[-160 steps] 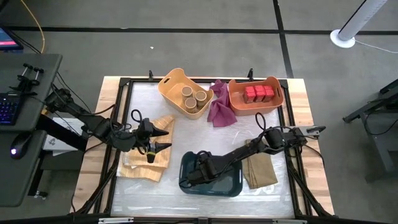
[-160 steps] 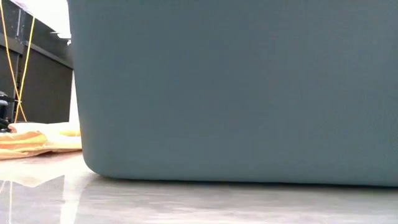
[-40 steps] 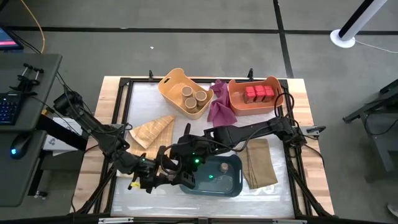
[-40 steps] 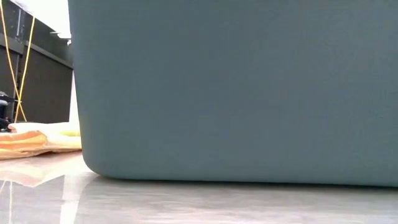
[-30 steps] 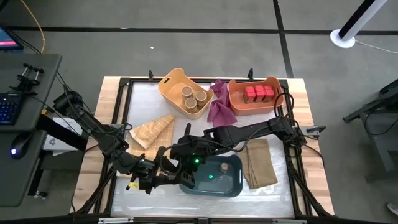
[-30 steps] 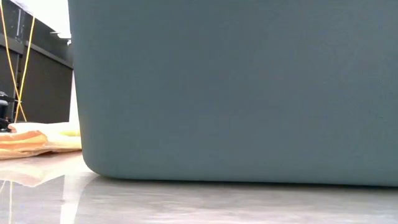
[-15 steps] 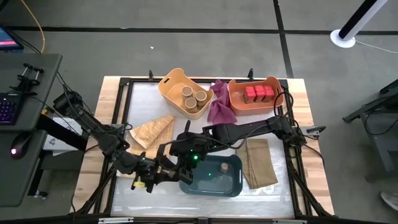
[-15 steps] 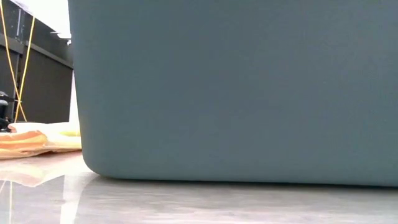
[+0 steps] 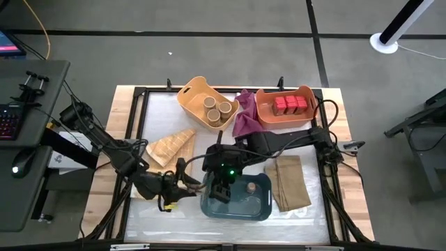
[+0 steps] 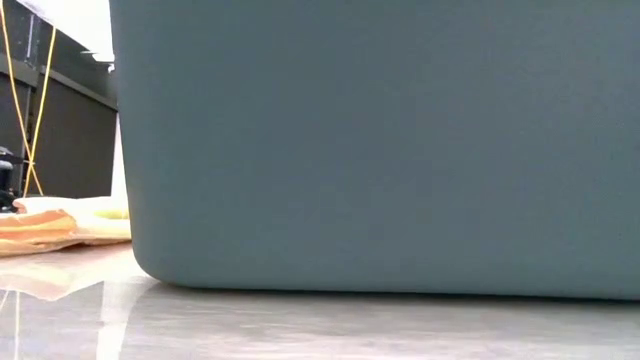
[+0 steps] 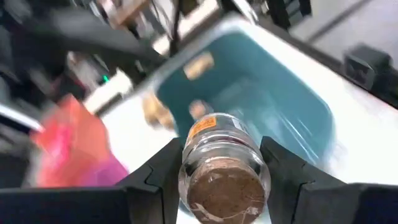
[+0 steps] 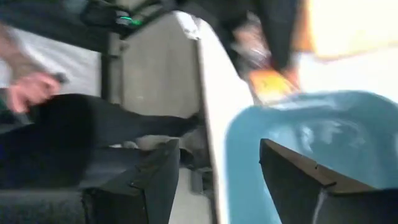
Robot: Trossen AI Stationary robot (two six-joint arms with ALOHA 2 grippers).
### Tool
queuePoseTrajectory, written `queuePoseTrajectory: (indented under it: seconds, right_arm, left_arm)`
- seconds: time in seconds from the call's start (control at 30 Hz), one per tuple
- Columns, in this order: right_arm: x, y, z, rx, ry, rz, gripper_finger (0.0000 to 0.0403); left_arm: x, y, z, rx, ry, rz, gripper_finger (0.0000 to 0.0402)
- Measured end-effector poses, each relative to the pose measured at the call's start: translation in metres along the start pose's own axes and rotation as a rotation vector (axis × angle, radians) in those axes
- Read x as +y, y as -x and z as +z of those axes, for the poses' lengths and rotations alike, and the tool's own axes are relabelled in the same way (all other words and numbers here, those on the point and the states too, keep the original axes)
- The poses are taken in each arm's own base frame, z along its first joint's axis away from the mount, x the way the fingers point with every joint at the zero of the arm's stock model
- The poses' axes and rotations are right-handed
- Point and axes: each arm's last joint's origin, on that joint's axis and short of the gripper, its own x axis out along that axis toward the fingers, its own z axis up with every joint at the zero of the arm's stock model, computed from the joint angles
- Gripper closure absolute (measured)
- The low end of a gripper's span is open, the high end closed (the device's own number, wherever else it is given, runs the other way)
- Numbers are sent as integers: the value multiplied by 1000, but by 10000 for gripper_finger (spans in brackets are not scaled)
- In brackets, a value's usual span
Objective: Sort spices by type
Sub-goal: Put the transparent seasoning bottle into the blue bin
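Nearest me the left gripper point(image 11: 225, 180) pinches a small jar point(image 11: 224, 163) just beside the teal bin point(image 9: 259, 207), one jar point(image 9: 249, 187) already inside; the right gripper point(image 12: 219, 168) hovers empty and parted; cylinders point(image 9: 217, 109) and red tins point(image 9: 290, 105) sit sorted beyond.

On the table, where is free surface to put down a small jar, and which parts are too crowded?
Free: the strip between the yellow basket and the table's left edge, and the front left corner. Crowded: the centre, where the left hand grips a jar beside the teal bin, with the right hand over it.
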Motion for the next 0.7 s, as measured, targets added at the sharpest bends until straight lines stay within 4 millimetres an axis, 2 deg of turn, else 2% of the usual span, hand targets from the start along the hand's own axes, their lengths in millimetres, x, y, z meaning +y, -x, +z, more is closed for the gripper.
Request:
queuePoseTrajectory:
  seconds: [0.17,0.37,0.53,0.7]
  right_arm:
    - [0,20,-23,36,-23,-257,187]
    - [9,33,-51,46,-49,-512,187]
    - [16,42,-67,17,-99,-643,187]
    - [25,47,-74,-60,-123,-667,187]
  left_arm:
    - [4,-5,-13,103,276,-34,260]
    - [30,-19,-11,121,605,-81,260]
    - [52,-46,2,244,621,-113,260]
    - [55,-89,9,430,545,-172,261]
